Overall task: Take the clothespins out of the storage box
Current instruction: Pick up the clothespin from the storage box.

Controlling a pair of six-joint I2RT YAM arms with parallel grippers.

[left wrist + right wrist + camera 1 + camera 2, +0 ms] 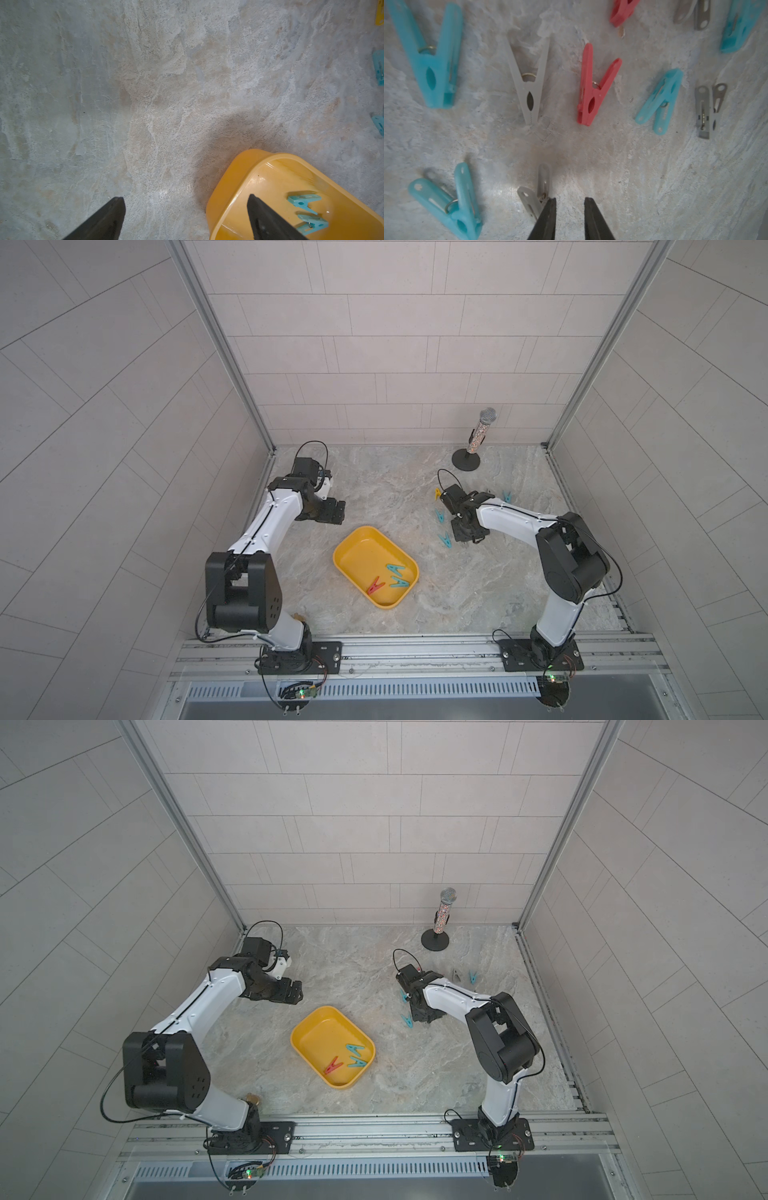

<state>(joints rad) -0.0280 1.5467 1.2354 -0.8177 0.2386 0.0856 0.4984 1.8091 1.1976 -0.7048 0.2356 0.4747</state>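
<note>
A marbled stone tabletop (374,489), boxed in by pale tiled walls, carries everything. The storage box (365,556) sits just beside the left gripper (185,198) and well apart from the right gripper (570,199). It holds three clothespins (395,570), two teal and a red peg (375,586), bunched in the corner farthest from the left gripper. The other clothespins lie spread on the table under and around the right gripper. That gripper points down close to the surface, fingers narrow with bare table between them and nothing held. A grey peg (529,199) lies just beside one finger.

This looks like the placing end of a transfer, with three pegs to go. The left gripper hovers wide and empty, its arm bent at the elbow. Next, a gripper must reach into that corner and straddle one peg clear of its neighbours and the low wall.
</note>
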